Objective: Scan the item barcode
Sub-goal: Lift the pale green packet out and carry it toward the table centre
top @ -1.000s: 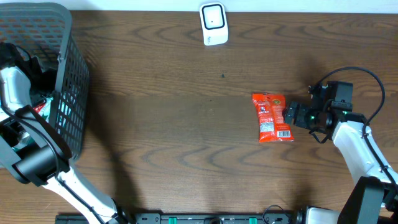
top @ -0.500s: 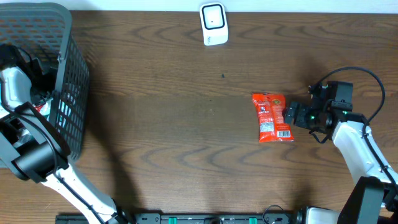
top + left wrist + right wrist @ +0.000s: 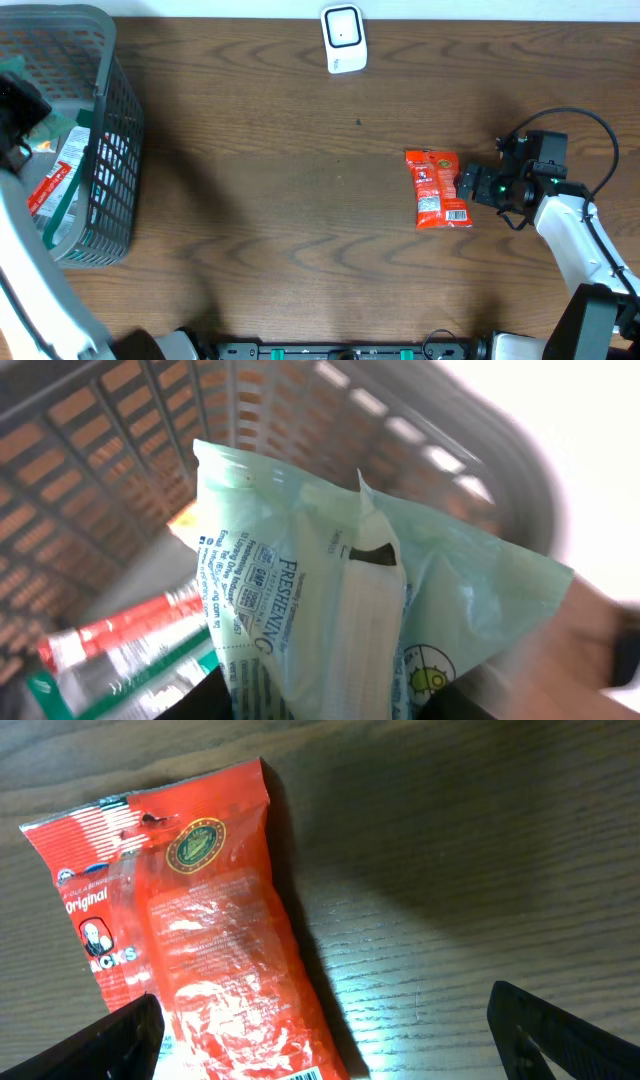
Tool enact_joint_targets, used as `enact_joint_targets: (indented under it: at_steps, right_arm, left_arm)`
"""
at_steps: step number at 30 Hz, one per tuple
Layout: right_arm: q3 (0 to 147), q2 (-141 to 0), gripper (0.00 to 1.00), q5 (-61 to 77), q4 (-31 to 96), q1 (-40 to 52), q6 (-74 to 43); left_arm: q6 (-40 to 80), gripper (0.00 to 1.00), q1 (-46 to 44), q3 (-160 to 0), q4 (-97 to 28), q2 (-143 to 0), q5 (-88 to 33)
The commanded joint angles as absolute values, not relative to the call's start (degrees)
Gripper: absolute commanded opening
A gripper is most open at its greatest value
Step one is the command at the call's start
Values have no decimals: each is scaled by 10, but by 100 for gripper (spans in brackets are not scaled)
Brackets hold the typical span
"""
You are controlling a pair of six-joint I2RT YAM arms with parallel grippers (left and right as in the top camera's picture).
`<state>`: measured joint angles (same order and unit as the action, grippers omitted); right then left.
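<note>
A pale green packet (image 3: 340,590) with blue print fills the left wrist view, pinched between the dark fingers of my left gripper (image 3: 330,705). It hangs above the inside of the grey basket (image 3: 100,440). Overhead, that gripper (image 3: 20,112) is over the basket (image 3: 100,60) at the far left. A red snack bag (image 3: 438,190) lies flat on the table right of centre, with a barcode at its lower end. My right gripper (image 3: 470,185) rests just right of it. In the right wrist view this gripper (image 3: 340,1040) is open beside the bag (image 3: 190,920). The white scanner (image 3: 343,38) stands at the back edge.
More packets (image 3: 50,185) lie in the basket, among them a red one and a green-striped one (image 3: 120,650). The basket's tall mesh walls are below my left gripper. My left arm's white link runs along the table's left front corner.
My left gripper's jaws have closed on the green packet and lifted it above the basket, and the left arm has swung. The right arm and the red bag have not moved.
</note>
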<state>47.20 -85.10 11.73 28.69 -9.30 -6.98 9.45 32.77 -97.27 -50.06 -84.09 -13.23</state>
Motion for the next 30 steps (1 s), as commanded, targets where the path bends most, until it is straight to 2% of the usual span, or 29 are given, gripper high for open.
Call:
enact_joint_targets:
  at_steps: [1,6,10,12,17,21,27,30]
  right_arm:
    - [479,-847,99,114,286,-89,-68]
    - [479,-847,99,114,286,-89,-68]
    - [479,-847,99,114,286,-89,-68]
    - [479,-847,99,114,286,-89,-68]
    - [479,-847,99,114,286,-89,-68]
    - [479,-847,99,114,286,-89,-68]
    - [479,-847,99,114,286,-89,-68]
    - [479,-847,99,114,286,-89,-68]
  left_arm:
    - [145,38,289,-978,-551,-769,-163]
    - [142,39,150,-964,-632,-712,-158]
    - [147,39,23,-888,-618,-714,-158]
    - [162,38,-35,-828,-578,-721,-158]
    - [263,38,-216,-635,-372,-792,-131]
    - [317,39,-312,-600,-288,-883,-63]
    - [337,39,-401,-600,-158,-1025,-63]
    - [337,50,-410,-600,-135,-1038,-63]
